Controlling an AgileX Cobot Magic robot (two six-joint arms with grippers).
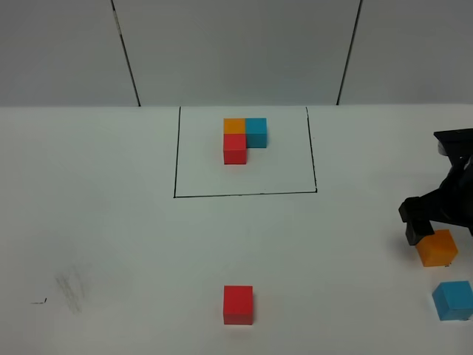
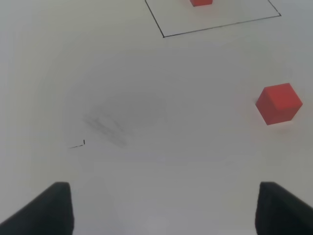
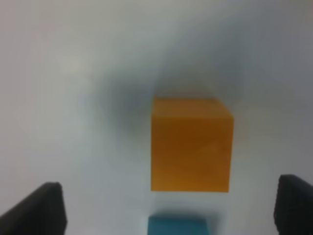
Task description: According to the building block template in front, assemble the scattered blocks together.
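blue cube (image 1: 452, 299) lies near orange cube (image 1: 437, 248), which the wide-open right gripper (image 3: 171, 195) straddles; off-centre closing may twist orange or knock blue; left gripper (image 2: 166, 190) open, empty.

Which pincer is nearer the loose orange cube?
Right. The right pincer hangs just above the orange cube; the left pincer is far off, beyond the loose red cube.

orange cube (image 3: 190, 144): blurred | blue cube (image 3: 178, 226): cut off by picture edge
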